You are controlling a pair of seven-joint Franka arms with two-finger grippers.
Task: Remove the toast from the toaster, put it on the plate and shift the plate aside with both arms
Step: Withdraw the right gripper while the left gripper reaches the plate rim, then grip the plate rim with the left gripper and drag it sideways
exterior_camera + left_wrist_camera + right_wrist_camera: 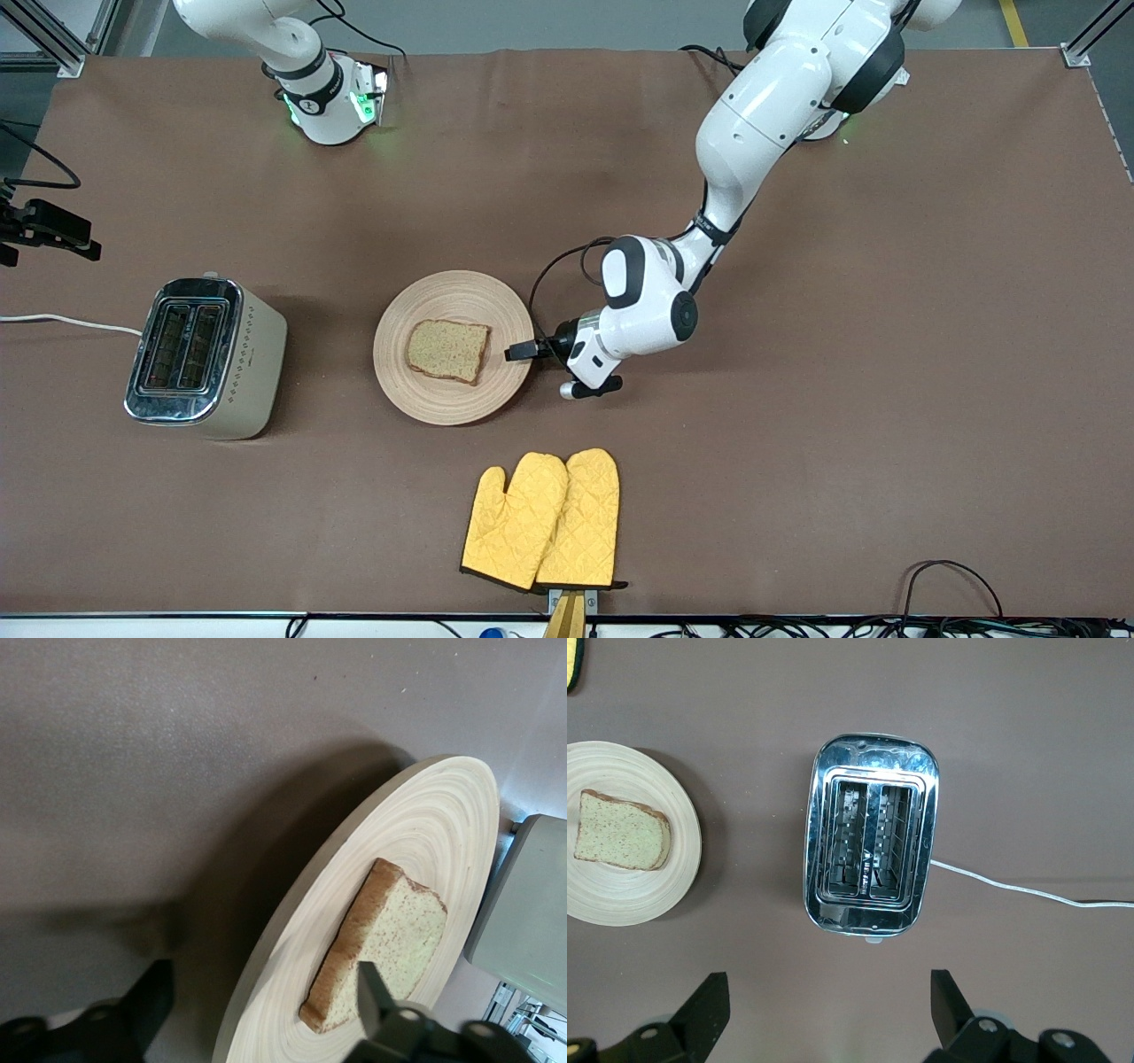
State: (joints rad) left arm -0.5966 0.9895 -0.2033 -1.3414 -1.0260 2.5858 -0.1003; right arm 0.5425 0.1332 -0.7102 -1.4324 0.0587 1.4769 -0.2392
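The toast (448, 349) lies flat on the round beige plate (452, 399) at mid-table. My left gripper (523, 352) is low at the plate's rim on the side toward the left arm's end, open. In the left wrist view the rim of the plate (292, 930) runs between the fingers of the left gripper (264, 997), one finger (376, 992) standing over the plate next to the toast (390, 939). My right gripper (824, 1001) is open and empty, high above the table beside the toaster (870, 846). The right wrist view also shows the plate (620, 895) and toast (620, 833).
The silver toaster (205, 354) stands toward the right arm's end, slots empty, with a white cord (62, 321) trailing off. Two yellow quilted mitts (545, 521) lie nearer the front camera than the plate. Of the right arm, only the base (323, 97) and gripper show in the front view.
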